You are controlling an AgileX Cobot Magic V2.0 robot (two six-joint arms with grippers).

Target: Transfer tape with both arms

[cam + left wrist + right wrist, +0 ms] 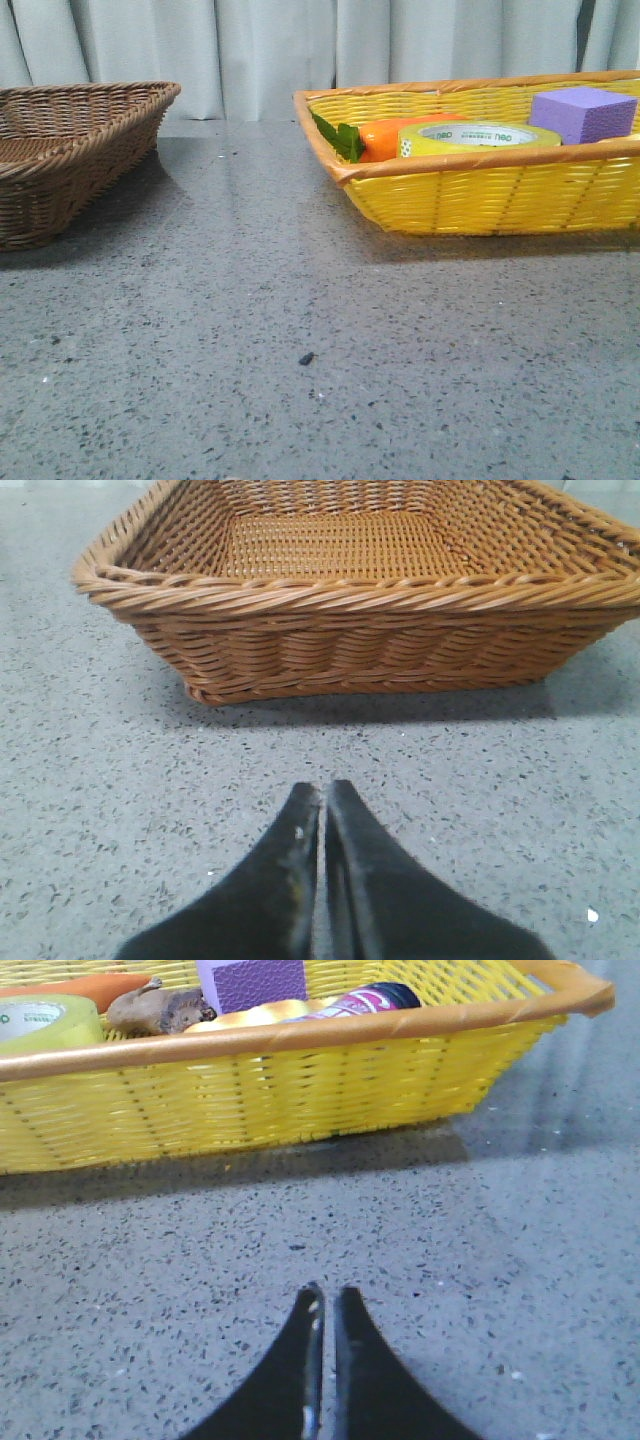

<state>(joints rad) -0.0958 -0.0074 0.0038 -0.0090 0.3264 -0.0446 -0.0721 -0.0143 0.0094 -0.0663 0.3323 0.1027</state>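
Note:
The tape [478, 137], a yellow-green roll with a white core and green lettering, lies flat in the yellow basket [480, 195] at the right, between an orange toy carrot [395, 135] and a purple foam cube [582, 112]. The right wrist view shows the tape's edge [45, 1022] at the picture's upper left. My left gripper [325, 788] is shut and empty over the bare table, facing the brown wicker basket [370, 620]. My right gripper [327, 1292] is shut and empty over the table, short of the yellow basket's wall [280, 1090]. Neither arm shows in the front view.
The empty brown wicker basket [70, 150] stands at the left of the grey speckled table [300, 330]. In the yellow basket also lie a brown lump [160, 1008], a yellow item [255, 1015] and a dark pink-labelled object [365, 1000]. Pale curtains hang behind.

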